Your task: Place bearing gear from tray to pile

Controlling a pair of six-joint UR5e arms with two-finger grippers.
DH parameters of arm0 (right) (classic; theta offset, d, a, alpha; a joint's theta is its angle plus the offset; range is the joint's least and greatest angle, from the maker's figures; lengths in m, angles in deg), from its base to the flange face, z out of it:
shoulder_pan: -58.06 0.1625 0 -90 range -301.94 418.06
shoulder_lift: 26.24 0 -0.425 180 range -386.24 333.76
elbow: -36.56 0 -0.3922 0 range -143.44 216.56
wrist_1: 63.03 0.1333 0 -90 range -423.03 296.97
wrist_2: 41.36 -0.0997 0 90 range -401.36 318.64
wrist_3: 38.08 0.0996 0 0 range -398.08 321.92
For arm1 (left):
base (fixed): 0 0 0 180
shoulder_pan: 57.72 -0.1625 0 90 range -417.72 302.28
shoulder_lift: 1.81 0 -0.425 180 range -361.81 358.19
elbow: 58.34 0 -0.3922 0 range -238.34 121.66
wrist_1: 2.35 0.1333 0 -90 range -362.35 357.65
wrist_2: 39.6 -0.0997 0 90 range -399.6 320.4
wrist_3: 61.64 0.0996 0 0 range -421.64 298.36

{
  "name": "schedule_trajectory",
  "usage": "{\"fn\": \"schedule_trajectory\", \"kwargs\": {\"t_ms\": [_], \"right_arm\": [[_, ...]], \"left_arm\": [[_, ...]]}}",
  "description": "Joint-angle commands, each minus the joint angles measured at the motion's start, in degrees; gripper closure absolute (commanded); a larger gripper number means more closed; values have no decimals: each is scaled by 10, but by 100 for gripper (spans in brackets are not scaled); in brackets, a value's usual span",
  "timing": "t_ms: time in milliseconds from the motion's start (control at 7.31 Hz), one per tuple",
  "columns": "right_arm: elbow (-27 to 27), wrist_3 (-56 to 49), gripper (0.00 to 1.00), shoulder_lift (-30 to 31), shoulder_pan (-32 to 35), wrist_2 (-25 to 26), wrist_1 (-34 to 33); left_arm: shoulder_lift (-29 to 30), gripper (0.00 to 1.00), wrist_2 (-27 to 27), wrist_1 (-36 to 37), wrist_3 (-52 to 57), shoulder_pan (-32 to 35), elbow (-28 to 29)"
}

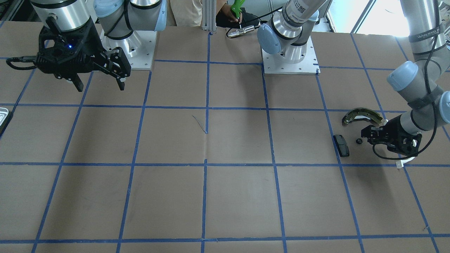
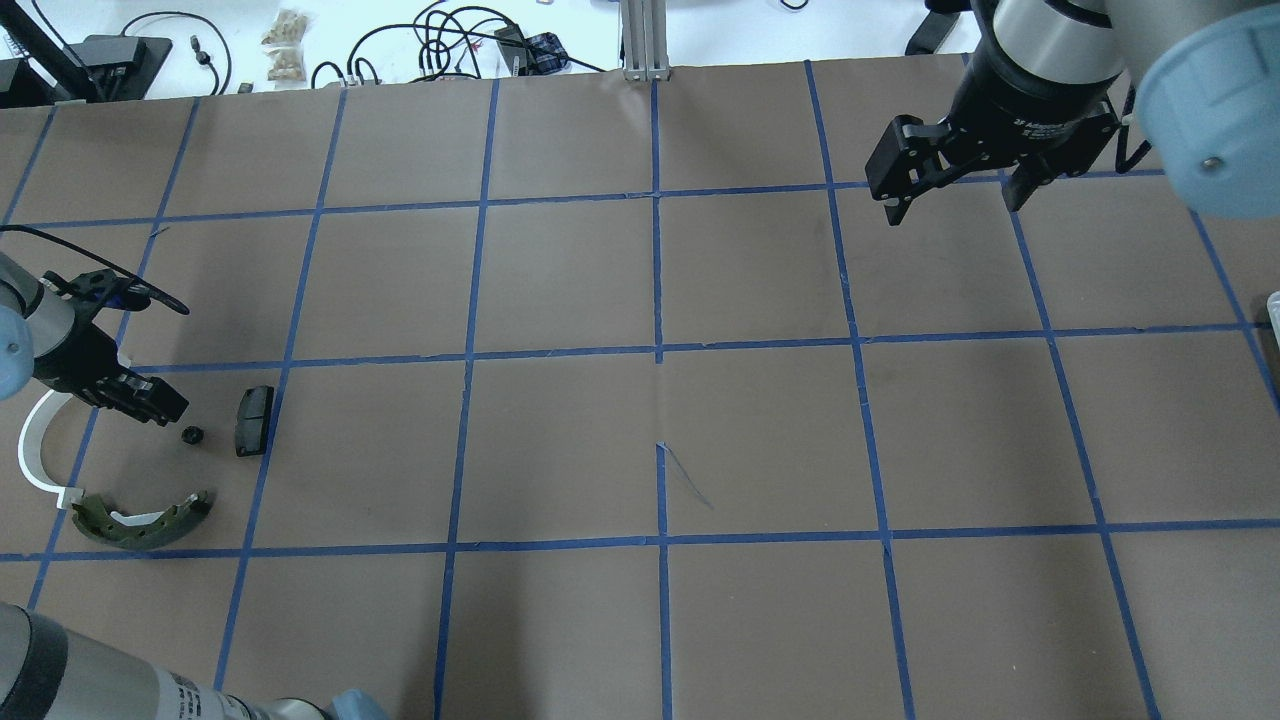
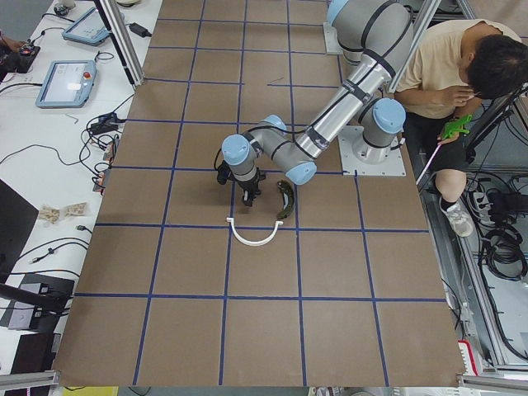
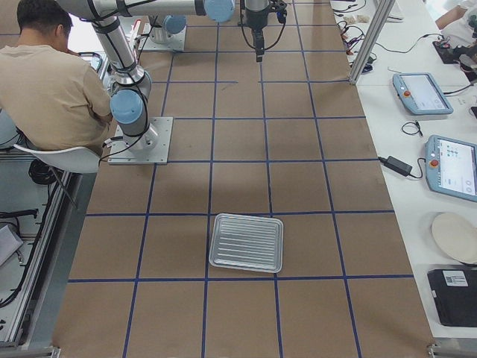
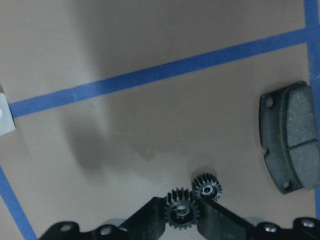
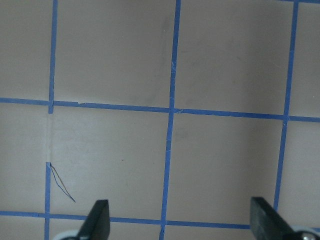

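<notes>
Bearing gear [image 2: 192,434] is beside the black pad [image 2: 254,420]; left end effector [image 2: 150,405] closed on it (right end effector [image 2: 955,200] open).

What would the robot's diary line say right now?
left gripper: holding gear | gear: held beside pad | tray: empty | right gripper: open, empty

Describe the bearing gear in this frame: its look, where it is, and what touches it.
The bearing gear is a small black toothed part that reads as a single gear wheel with a pale metallic centre. It is held over the brown table at the pile, in the left end effector near the black brake pad, with the olive brake shoe nearby. In the wrist view it sits at the fingertips, which grip it.
</notes>
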Motion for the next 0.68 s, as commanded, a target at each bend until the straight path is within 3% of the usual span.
{"fn": "schedule_trajectory", "kwargs": {"t_ms": [0, 274, 411, 547], "right_arm": [[0, 0, 0, 0, 0, 0, 0], [0, 0, 0, 0, 0, 0, 0], [0, 0, 0, -1, 0, 0, 0], [0, 0, 0, 0, 0, 0, 0]], "left_arm": [[7, 87, -1, -1, 2, -1, -2], [5, 67, 0, 1, 1, -1, -17], [5, 41, -1, 1, 1, -2, -16], [3, 25, -2, 0, 1, -2, -16]]}}
